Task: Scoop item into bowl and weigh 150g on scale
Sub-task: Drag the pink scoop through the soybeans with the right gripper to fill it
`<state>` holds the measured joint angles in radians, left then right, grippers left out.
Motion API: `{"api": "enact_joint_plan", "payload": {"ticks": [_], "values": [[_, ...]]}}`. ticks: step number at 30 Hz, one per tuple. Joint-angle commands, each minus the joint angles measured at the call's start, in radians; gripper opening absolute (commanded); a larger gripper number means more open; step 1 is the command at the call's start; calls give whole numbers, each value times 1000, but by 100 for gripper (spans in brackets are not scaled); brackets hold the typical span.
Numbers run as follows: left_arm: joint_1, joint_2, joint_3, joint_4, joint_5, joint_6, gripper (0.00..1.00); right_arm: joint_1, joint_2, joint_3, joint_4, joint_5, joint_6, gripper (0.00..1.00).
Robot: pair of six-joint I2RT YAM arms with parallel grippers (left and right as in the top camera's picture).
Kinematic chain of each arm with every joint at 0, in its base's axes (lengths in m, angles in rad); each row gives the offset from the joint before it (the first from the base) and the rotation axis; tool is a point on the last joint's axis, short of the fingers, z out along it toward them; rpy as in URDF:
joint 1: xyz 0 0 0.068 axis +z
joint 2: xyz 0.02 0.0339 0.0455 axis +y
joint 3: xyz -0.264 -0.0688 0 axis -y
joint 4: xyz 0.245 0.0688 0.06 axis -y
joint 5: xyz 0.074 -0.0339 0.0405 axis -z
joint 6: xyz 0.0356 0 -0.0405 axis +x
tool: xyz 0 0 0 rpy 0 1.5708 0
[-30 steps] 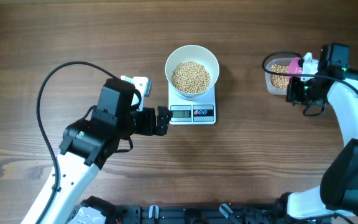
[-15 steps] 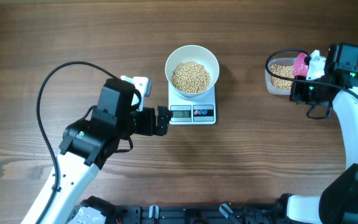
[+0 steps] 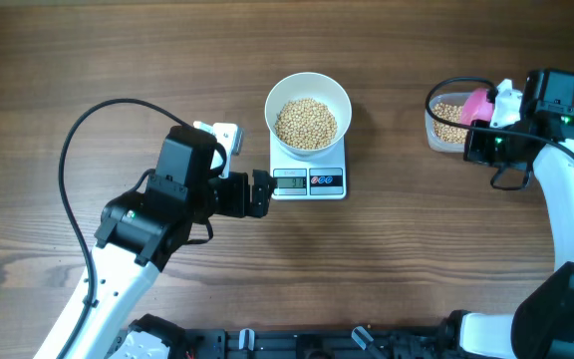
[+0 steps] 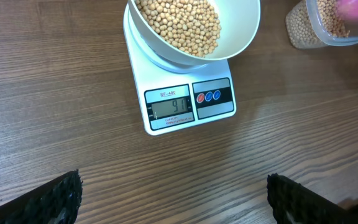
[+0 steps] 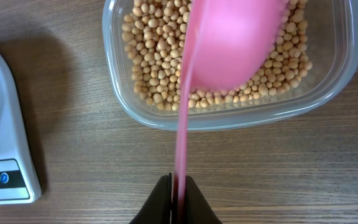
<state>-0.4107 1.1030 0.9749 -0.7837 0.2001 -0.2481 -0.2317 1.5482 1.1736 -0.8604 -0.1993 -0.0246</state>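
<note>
- Beans (image 5: 151,56) lay heaped in the clear tub (image 5: 229,119), and just short of its near wall the right pincer (image 5: 179,185) was clamped tight on the thin handle of the pink scoop (image 5: 229,43), jaws pressed flat on either side.
- The scoop's head hung over the tub's beans, handle running straight back to the jaws. Only its outside showed at the wrist, so load or no load could not be told.
- Behind that grip, the right arm (image 3: 566,199) came up the right edge of the bench (image 3: 118,60) and bent its wrist over the tub, well apart from the scale (image 4: 189,107).
- At mid-bench the white bowl (image 4: 241,31) stood on the scale, holding a good mound of beans. The display digits read about 91.
- The left pincer (image 4: 176,200) was spread as wide as it goes, holding nothing, well above the bench and just beside the scale's display edge, pointed at it. The left arm (image 3: 138,219) was folded behind it.
- This looked like a refill: another scoop being drawn from the tub.
- The next move called for a dip into the beans, a level lift, a carry across to the bowl, and a sparing tip with an eye on the display, because overshooting would be awkward to undo.
</note>
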Motion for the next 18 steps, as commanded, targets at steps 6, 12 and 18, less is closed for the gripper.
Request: {"api": "enact_joint_plan", "payload": {"ticks": [6, 12, 18], "values": [[-5, -3, 3, 2, 11, 9, 100, -2, -14, 27, 4, -20, 3, 4], [-5, -3, 3, 2, 11, 9, 100, -2, -14, 27, 11, -19, 10, 4], [-5, -3, 3, 2, 11, 9, 100, -2, -14, 27, 10, -19, 10, 10]]}}
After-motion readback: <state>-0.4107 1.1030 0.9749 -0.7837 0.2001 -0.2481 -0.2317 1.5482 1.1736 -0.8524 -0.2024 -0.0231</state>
